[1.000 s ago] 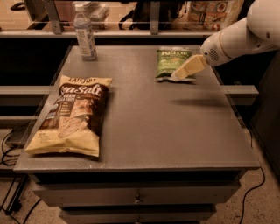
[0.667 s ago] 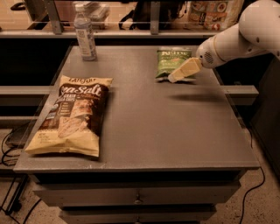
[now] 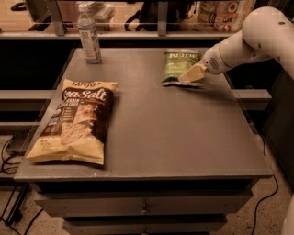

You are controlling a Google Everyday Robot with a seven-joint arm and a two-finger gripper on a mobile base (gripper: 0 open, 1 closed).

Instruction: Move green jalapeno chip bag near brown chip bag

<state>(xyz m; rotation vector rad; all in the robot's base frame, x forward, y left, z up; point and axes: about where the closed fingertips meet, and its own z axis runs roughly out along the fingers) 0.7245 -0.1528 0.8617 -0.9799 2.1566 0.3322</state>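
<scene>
The green jalapeno chip bag (image 3: 179, 65) lies flat at the back right of the table, white lettering at its top. The brown chip bag (image 3: 77, 120) lies at the front left, dark brown in the middle with pale yellow ends and "Sea Salt" script. My gripper (image 3: 191, 75) comes in from the right on a white arm and sits over the green bag's lower right corner, its pale fingers low at the bag's edge. The two bags are far apart.
A clear plastic water bottle (image 3: 89, 36) stands at the back left of the grey table (image 3: 174, 137). A shelf with packaged goods (image 3: 220, 11) runs behind the table. Drawers sit under the table's front edge.
My arm has come down slightly and the gripper has shifted a little along the green bag's lower right edge. Both bags lie where they were.
</scene>
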